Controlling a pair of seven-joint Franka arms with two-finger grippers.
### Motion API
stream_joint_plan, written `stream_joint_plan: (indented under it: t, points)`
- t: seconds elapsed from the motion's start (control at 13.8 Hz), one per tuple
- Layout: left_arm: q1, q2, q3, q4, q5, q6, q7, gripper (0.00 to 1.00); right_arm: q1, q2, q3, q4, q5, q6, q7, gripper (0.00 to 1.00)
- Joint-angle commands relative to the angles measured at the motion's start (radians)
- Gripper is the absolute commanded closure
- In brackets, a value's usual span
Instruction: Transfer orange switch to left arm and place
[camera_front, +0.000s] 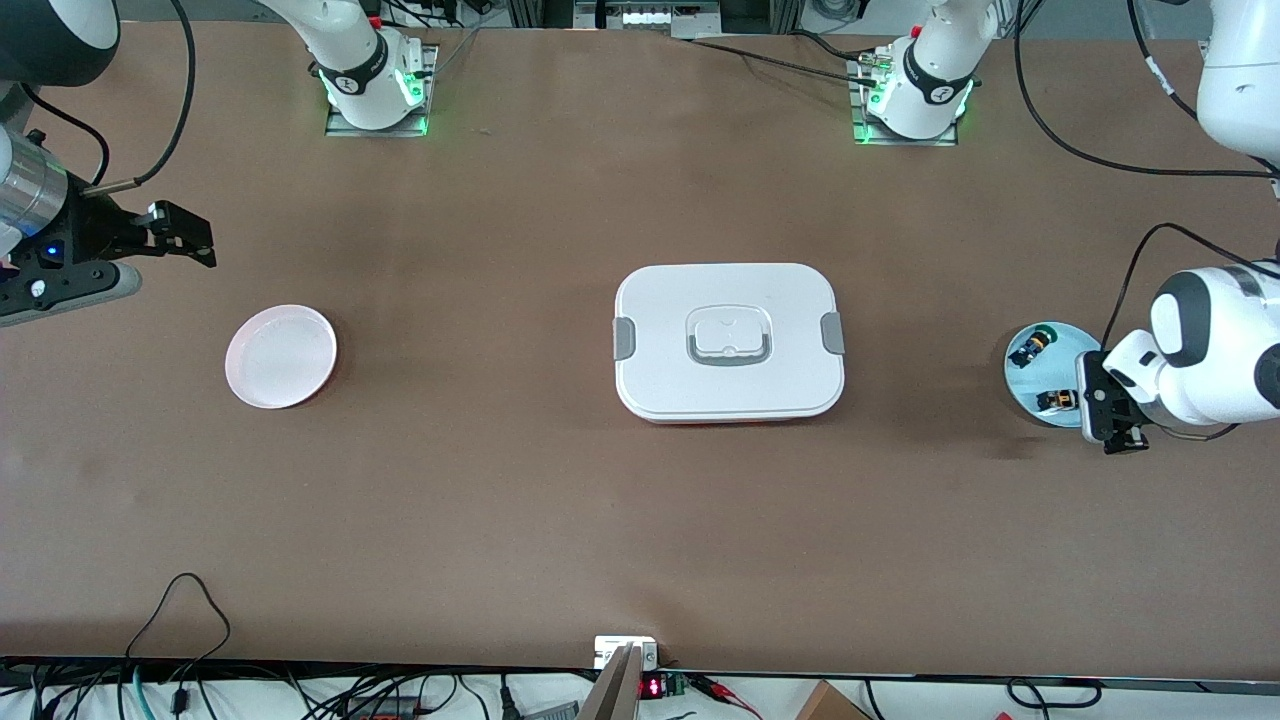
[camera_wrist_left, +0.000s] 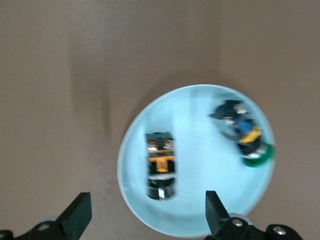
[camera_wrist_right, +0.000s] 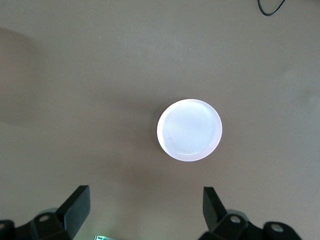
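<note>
The orange switch (camera_front: 1057, 400) lies on a round blue plate (camera_front: 1040, 383) at the left arm's end of the table. In the left wrist view the orange switch (camera_wrist_left: 160, 165) lies lengthwise on the plate (camera_wrist_left: 200, 210). My left gripper (camera_front: 1108, 420) is open and empty over that plate's edge; in its wrist view (camera_wrist_left: 146, 207) the fingers stand wide apart either side of the switch's line. My right gripper (camera_front: 185, 238) is open and empty above the table near the pink plate (camera_front: 281, 356), as its wrist view (camera_wrist_right: 145, 200) shows. The white box (camera_front: 730, 340) sits mid-table.
A small black part with blue and green bits (camera_front: 1030, 347) also lies on the blue plate, farther from the front camera than the switch; it shows in the left wrist view (camera_wrist_left: 242, 132). The pink plate (camera_wrist_right: 189, 129) holds nothing. Cables run along the table's edges.
</note>
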Motion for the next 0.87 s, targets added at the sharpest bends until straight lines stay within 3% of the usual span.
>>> stream_joint_plan:
  t: [0.0, 0.22, 0.36, 0.79]
  points:
    - [-0.003, -0.027, 0.001, 0.119, -0.058, -0.223, -0.047, 0.00, -0.004, -0.007, 0.008, 0.004, -0.017, -0.002, 0.018, 0.00]
    - [-0.020, -0.037, -0.011, 0.257, -0.071, -0.466, -0.197, 0.00, -0.006, -0.007, 0.006, 0.006, -0.014, 0.001, 0.016, 0.00]
    - [-0.023, -0.094, -0.030, 0.265, -0.071, -0.520, -0.364, 0.00, -0.011, -0.005, 0.006, 0.006, -0.008, 0.003, 0.018, 0.00]
    - [-0.025, -0.208, -0.199, 0.301, -0.066, -0.673, -1.031, 0.00, -0.005, -0.007, 0.006, 0.006, -0.003, 0.009, 0.018, 0.00]
